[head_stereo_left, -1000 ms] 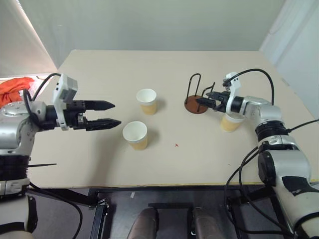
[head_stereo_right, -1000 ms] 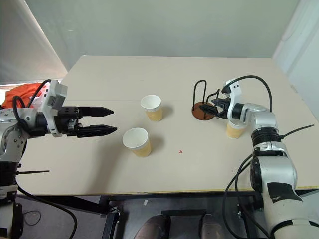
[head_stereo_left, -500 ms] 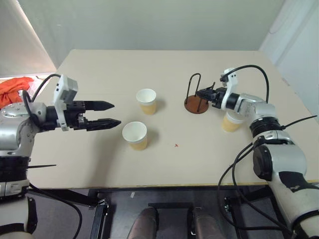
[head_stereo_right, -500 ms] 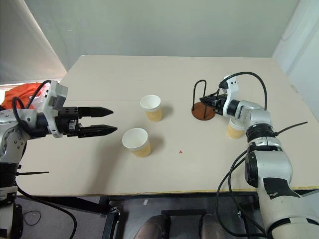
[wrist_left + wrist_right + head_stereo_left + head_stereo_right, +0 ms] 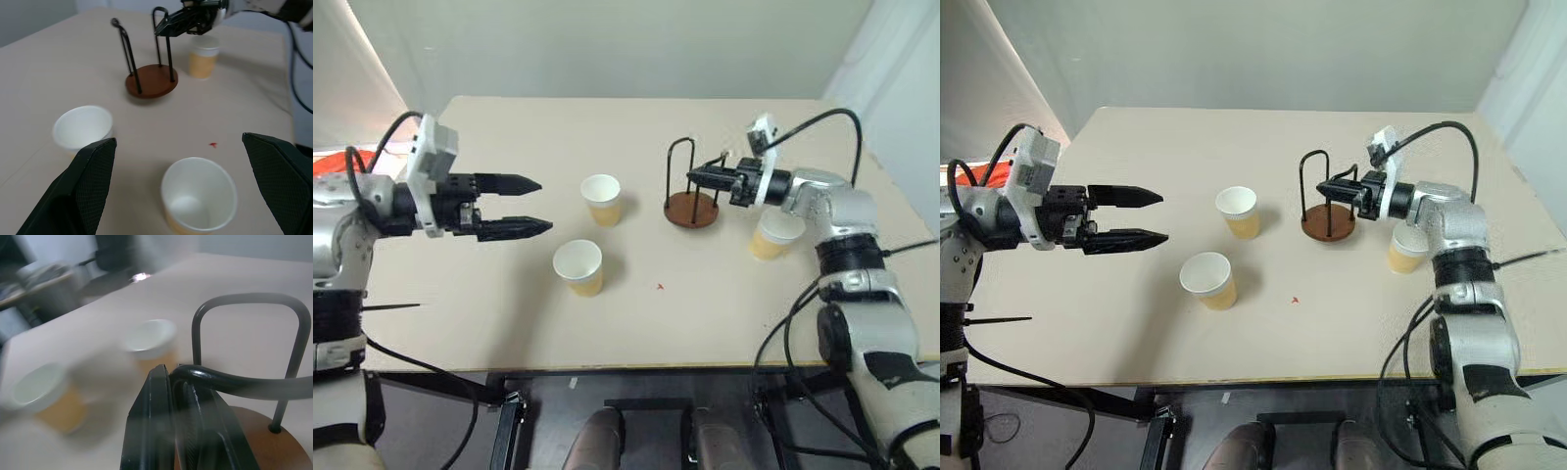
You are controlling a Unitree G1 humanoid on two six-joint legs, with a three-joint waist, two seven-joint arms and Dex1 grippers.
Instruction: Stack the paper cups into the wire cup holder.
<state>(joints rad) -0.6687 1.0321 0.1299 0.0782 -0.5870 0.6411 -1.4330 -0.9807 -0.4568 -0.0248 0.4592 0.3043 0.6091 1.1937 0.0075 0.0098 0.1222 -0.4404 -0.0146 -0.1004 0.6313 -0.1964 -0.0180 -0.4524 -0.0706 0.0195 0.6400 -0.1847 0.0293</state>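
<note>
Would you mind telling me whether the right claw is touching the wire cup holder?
Touching. In the right wrist view the right claw is clamped shut on a wire loop of the wire cup holder.

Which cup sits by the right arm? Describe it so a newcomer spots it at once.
Start at the wire cup holder on the beige table, gripped by the right gripper. The paper cup stands just past it, under the right forearm. It stands alone, on the opposite side of the holder from the other two.

Left gripper [image 5: 540, 205] jaws spread, right gripper [image 5: 693, 174] jaws pinched closed
</note>
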